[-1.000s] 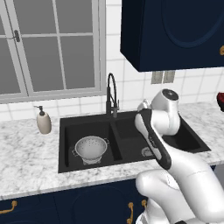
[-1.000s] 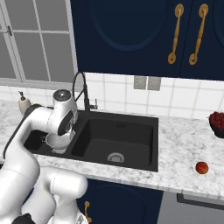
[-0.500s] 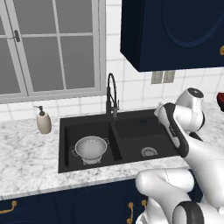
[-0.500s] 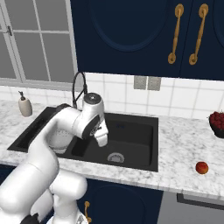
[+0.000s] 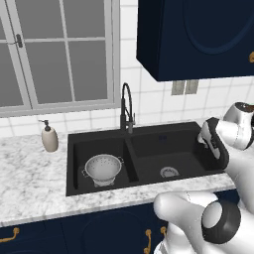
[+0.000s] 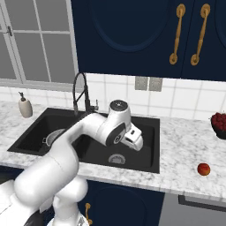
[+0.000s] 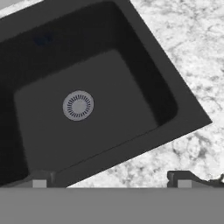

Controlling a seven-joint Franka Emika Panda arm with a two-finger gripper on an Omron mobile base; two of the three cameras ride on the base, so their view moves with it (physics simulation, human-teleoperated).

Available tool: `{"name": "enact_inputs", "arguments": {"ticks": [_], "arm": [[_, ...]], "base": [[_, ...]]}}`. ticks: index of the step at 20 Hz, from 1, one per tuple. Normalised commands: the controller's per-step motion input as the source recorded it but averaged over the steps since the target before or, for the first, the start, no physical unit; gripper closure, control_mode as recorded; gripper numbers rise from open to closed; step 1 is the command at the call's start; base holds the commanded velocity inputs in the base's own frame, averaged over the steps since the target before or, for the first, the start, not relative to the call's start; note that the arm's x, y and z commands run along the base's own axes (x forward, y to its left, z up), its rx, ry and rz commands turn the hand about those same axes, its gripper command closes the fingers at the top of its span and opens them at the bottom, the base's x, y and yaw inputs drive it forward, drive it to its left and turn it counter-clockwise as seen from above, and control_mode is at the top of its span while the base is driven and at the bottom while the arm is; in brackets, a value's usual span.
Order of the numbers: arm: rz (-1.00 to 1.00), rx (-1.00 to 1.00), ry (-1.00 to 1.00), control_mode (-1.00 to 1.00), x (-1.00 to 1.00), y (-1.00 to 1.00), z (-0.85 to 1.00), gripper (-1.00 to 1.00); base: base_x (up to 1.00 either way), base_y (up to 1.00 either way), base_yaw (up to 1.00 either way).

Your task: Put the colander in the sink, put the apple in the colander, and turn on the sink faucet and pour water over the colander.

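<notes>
Sink (image 5: 149,140) — colander (image 6: 54,137) half-hidden behind arm

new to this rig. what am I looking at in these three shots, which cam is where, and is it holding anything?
It's a rendered kitchen with a white robot arm on a mobile base. Two cameras sit on the base behind the arm, one to its left and one to its right, both looking down at the same counter. The third camera rides on the hand and looks along the gripper; there the jaws stand wide apart over the right basin of the black sink, holding nothing. The colander sits in the left basin, the faucet stands behind the divider, and a soap bottle stands on the counter left of the sink. The apple lies on the counter right of the sink, near a dark bowl of red fruit.
</notes>
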Motion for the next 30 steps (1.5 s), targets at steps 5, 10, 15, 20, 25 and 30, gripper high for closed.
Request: {"name": "enact_inputs", "arguments": {"ticks": [5,10,15,20,25,30], "arm": [[-0.06,-0.05,0.0,-1.0,-0.2,-1.0,-0.65,-1.0],[-0.11,0.13,0.01,-1.0,-0.01,-0.99,-0.09,-1.0],[-0.07,0.0,0.05,-1.0,0.02,-0.87,0.0,-1.0],[-0.07,0.06,0.0,-1.0,0.02,-0.91,-0.13,-1.0],[-0.04,0.08,0.0,-1.0,0.0,-0.76,-0.14,-1.0],[0.0,0.03,0.0,-1.0,0.04,-0.54,-0.1,-1.0]], "base": [[0.0,0.0,0.0],[0.0,0.0,0.0],[0.0,0.0,0.0],[0.0,0.0,0.0],[0.0,0.0,0.0],[0.0,0.0,0.0]]}}
